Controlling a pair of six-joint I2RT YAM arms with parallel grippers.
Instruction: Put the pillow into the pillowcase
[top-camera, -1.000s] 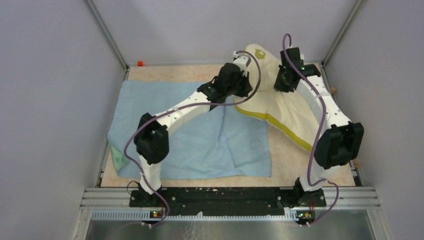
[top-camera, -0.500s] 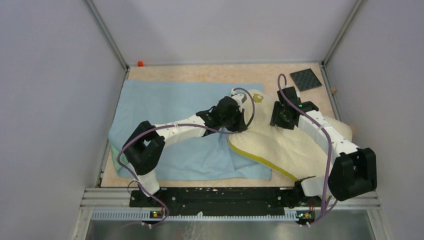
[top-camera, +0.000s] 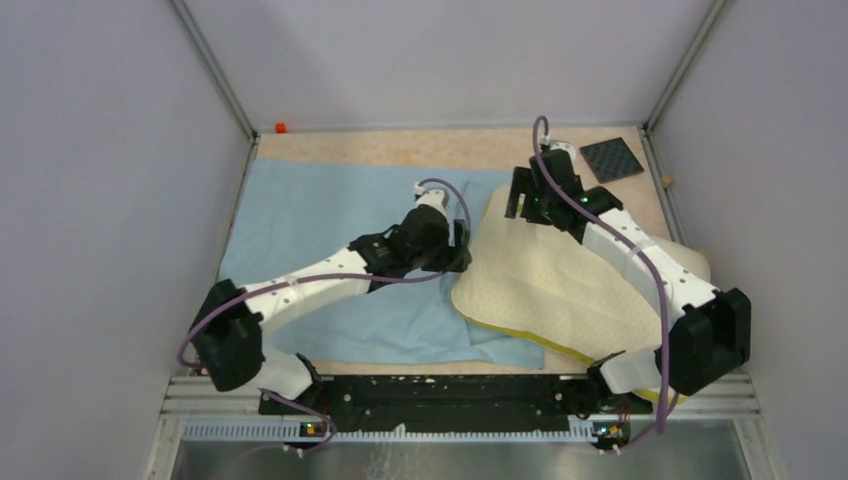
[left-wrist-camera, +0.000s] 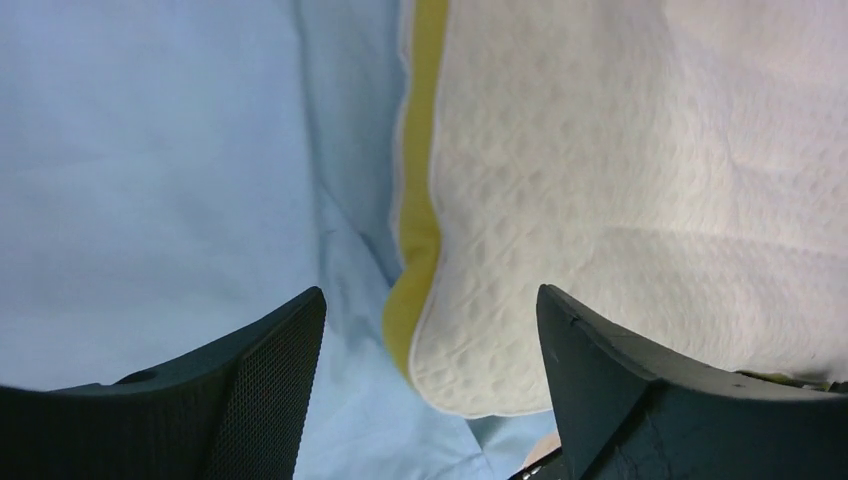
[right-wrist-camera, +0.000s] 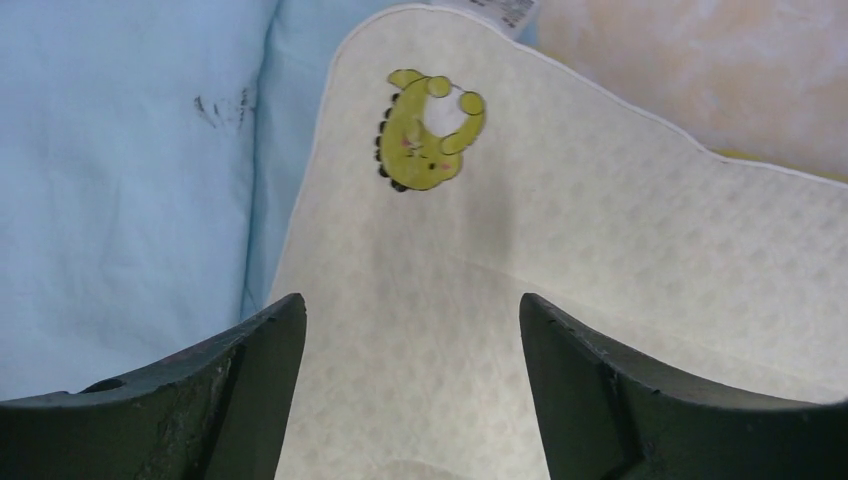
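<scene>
Rail (top-camera: 450, 395) with both arm bases runs along the bottom of the top view. Just above it: pillow (top-camera: 560, 290), flat on the right half of the desk (top-camera: 400, 145). It is fully outside the pillowcase (top-camera: 310, 215), so not inserted. Yellow band (left-wrist-camera: 420, 180) follows the pillow's near and left edges.

Pillowcase is spread flat, light-blue side up, across the left and centre of the frame. The pillow's left part overlaps its right margin, and a blue corner pokes out under the pillow's near edge.

Left claw (left-wrist-camera: 430, 300) is mid-frame in the top view, at the pillow's left edge. Wrist view shows the jaws wide with nothing gripped. The gap frames a pillow corner with the yellow band, blue fabric to the left. The fingertips don't touch the cloth.

Right claw (right-wrist-camera: 410, 300) is further back, over the pillow's far-left corner. Jaws are wide and it holds nothing. Its wrist view shows cream textured fabric between the fingers and a yellow-green dinosaur emblem (right-wrist-camera: 425, 130) near the corner. A dark smudge (right-wrist-camera: 222, 105) marks the blue fabric at upper left.

Far side: bare tan desk strip, black textured square (top-camera: 611, 158) at upper right. A small orange item (top-camera: 281, 127) sits at upper left by the frame post.
</scene>
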